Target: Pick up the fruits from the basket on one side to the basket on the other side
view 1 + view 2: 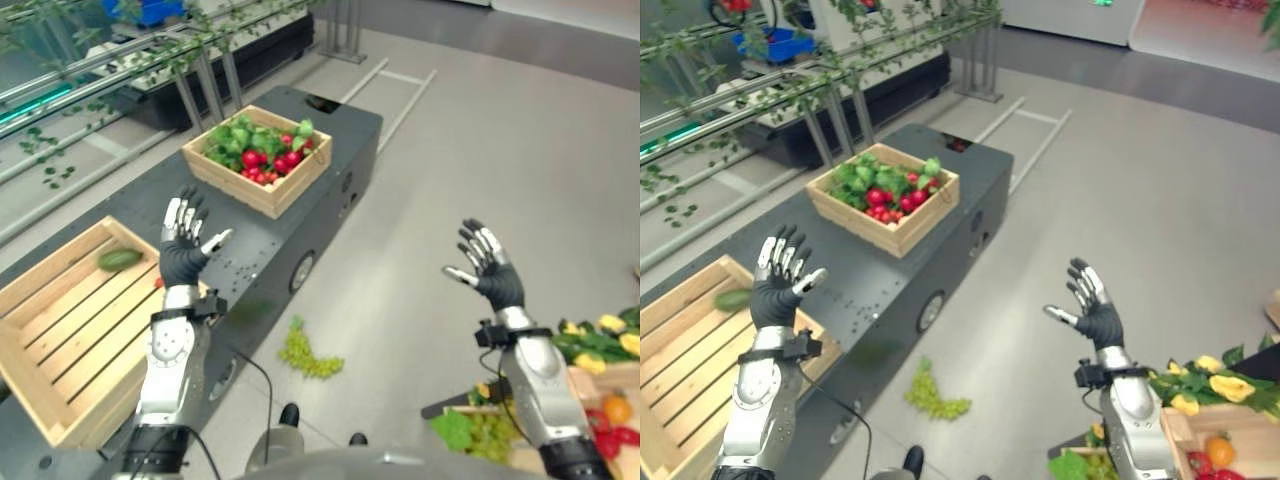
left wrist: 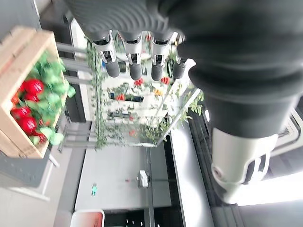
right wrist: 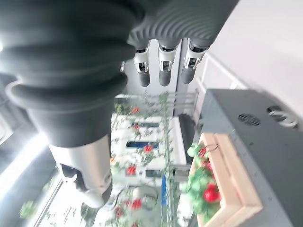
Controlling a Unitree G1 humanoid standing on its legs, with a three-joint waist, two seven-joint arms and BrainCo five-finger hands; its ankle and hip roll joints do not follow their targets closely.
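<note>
A wooden crate (image 1: 228,180) of red fruits (image 1: 268,160) and green leaves stands on the far end of a dark cart (image 1: 270,250). At the near left sits a slatted wooden crate (image 1: 60,340) with a single green fruit (image 1: 120,259) at its far side; I cannot tell whether the fruit rests on the slats. My left hand (image 1: 183,245) is raised over the cart beside this crate, fingers (image 2: 135,66) straight, holding nothing. My right hand (image 1: 490,265) is held up over the floor to the right of the cart, also open and empty.
A bunch of green grapes (image 1: 305,355) lies on the floor by the cart's side. At the lower right stands another crate (image 1: 1175,430) with yellow fruits (image 1: 610,323), orange and red ones, and green grapes (image 1: 480,430). Plant racks line the far left.
</note>
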